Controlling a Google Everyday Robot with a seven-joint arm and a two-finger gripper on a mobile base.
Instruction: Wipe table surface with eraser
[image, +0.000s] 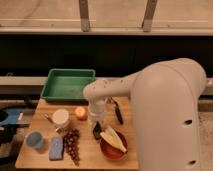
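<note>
A big white arm (165, 115) reaches in from the right, over the wooden surface (89, 156). It bends down near the middle of the surface. At its end the gripper (97, 124) points straight down.

The jaws are closed. The eraser (98, 132), a small black block, sits right at their tips, and they seem to grip it. The eraser is just above the surface, near the middle. It is just left of a red bowl (111, 150).

The bowl has yellow pieces (113, 139) in it. They look like banana, but it is hard to be sure.

A slim black tool (117, 112) lies on the surface just right of the gripper. A small orange fruit (80, 112) sits just left of the gripper. Next to the fruit, further left, stands a white tub (61, 119).

At the front left is a round blue cup (35, 140). Beside it lies a blue-grey sponge (56, 148). A bunch of dark grapes (73, 145) lies between the sponge and the eraser.

A green tray (67, 92) sits at the back left edge of the surface, well apart from the eraser.
</note>
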